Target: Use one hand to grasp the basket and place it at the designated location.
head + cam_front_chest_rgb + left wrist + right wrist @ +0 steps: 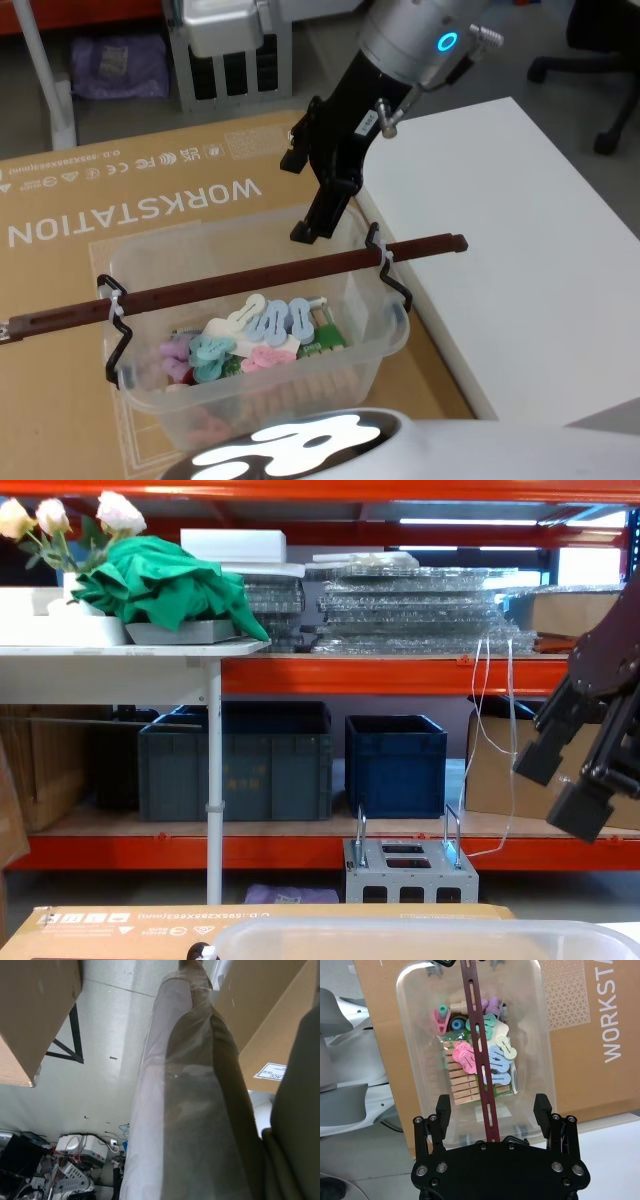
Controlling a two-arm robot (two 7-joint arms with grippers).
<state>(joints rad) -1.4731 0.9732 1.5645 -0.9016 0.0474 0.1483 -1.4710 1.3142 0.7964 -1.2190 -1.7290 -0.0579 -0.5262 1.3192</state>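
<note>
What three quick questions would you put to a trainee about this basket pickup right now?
1. True or false: the right gripper is shut on the handle of the basket.
2. The basket rests on: A) the white table; B) the cardboard; C) a blue crate.
3. What fastens the handle to its wire brackets?
Key: 1 false: it is open, above the handle. 2 B. 3 white zip ties.
</note>
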